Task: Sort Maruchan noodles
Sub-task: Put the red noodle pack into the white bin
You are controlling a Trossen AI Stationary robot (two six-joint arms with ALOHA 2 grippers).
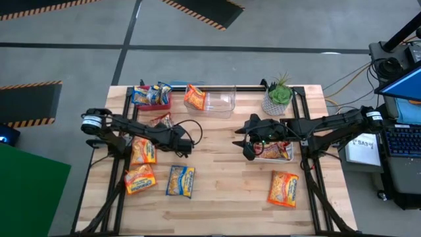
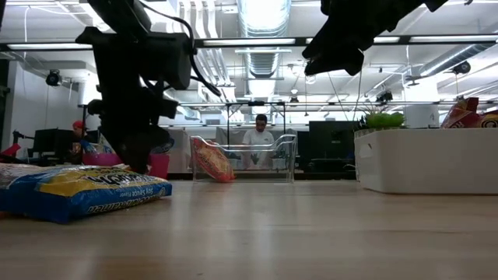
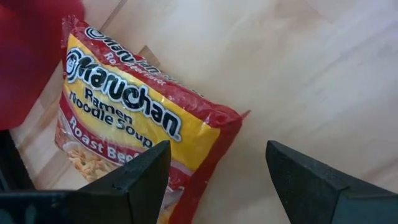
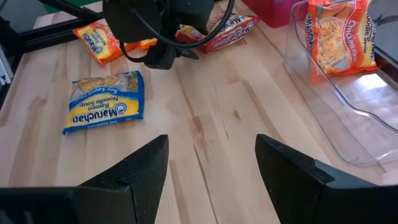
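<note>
From overhead, on the pale wooden slat table (image 1: 223, 197), flat yellow-orange plastic Maruchan packets (image 1: 180, 181) were scattered: three lay lower left with long axes roughly up-down the picture, one orange-marked packet (image 1: 283, 188) sat alone lower right. The left gripper (image 1: 187, 146) was down at the table top, fingers apart, holding nothing. The right gripper (image 1: 245, 146) faced it over a white tray (image 1: 283, 155), also spread and empty.

Low view: blue-marked packet (image 2: 78, 191) lay flat at left.

Left wrist: a red-trimmed Roast Beef packet (image 3: 134, 134) lay diagonally beneath the open fingers.

Right wrist: the blue packet (image 4: 106, 102) lay crosswise, its print upside-down; a Chicken packet (image 4: 339, 34) stood in the clear plastic bin (image 4: 348, 124).
</note>
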